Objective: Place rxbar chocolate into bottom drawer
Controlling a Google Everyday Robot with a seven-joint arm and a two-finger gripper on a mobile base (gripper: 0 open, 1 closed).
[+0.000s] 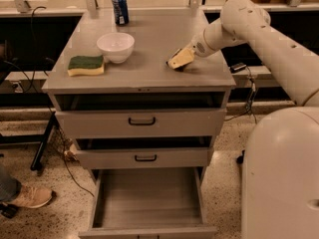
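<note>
My gripper [180, 59], pale yellow at the tip of the white arm, is low over the right side of the grey cabinet top [149, 68], touching or almost touching it. The rxbar chocolate is not in plain view; the gripper covers the spot beneath it, and only a dark sliver shows at its lower edge. The bottom drawer [149, 198] is pulled out wide below, and its flat grey floor is bare.
On the top stand a white bowl [115, 46], a green-and-yellow sponge [85, 65] at the left and a blue can [119, 8] at the back. The two upper drawers [142, 122] are slightly ajar. A person's shoe [27, 197] is on the floor at the left.
</note>
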